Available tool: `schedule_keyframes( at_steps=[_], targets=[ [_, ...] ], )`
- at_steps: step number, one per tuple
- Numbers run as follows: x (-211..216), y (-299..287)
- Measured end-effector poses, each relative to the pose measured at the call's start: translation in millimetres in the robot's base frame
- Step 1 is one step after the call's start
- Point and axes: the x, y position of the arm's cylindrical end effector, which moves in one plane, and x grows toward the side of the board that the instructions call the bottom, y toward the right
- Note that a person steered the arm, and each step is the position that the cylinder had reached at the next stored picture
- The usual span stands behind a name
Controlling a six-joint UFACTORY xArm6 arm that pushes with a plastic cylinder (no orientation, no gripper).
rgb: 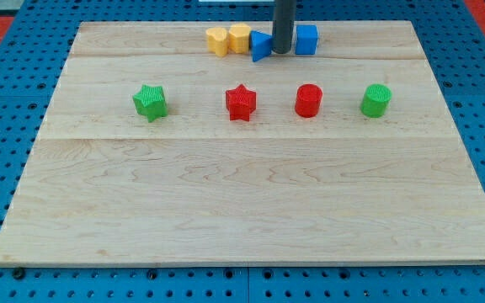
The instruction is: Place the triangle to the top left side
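The blue triangle [261, 45] lies near the board's top edge, a little right of the middle. My tip [282, 51] stands right against its right side, between it and a blue cube [306, 39]. Two yellow blocks sit just left of the triangle: a heart-like one [217, 40] and a rounder one [240, 37] that touches the triangle.
A row across the board's upper middle holds a green star [150, 102], a red star [241, 103], a red cylinder [308, 100] and a green cylinder [376, 100]. The wooden board [251, 210] lies on a blue pegboard surface.
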Motion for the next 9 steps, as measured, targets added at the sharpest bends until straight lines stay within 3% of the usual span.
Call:
schedule_keyframes(
  at_steps=[2, 4, 6, 7, 8, 9],
  targets=[
    [-30.5, 25.7],
    [21.2, -41.3],
    [62.7, -72.0],
    [66.2, -98.5],
    [63.8, -173.0],
    [75.9, -212.1]
  ],
)
